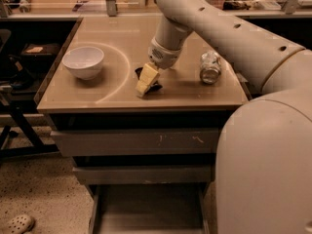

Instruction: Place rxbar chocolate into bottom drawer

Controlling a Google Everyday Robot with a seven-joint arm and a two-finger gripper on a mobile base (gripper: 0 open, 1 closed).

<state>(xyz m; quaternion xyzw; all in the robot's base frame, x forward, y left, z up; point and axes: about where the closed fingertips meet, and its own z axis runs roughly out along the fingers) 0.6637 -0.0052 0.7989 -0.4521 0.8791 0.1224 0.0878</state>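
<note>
The rxbar chocolate (155, 86) is a dark flat bar lying on the tabletop near the middle front; only its dark ends show from under my gripper. My gripper (146, 81), with pale yellow pads, is down on the bar at table level, and the arm reaches in from the upper right. The bottom drawer (146, 206) is pulled out below the table, a shallow grey tray with thin side walls; nothing shows in the part I see.
A white bowl (84, 61) stands on the table's left side. A crushed silver can (209, 67) lies to the right of the gripper. Two wider grey drawer fronts (131, 143) sit shut above the open tray. My arm's large body fills the right side.
</note>
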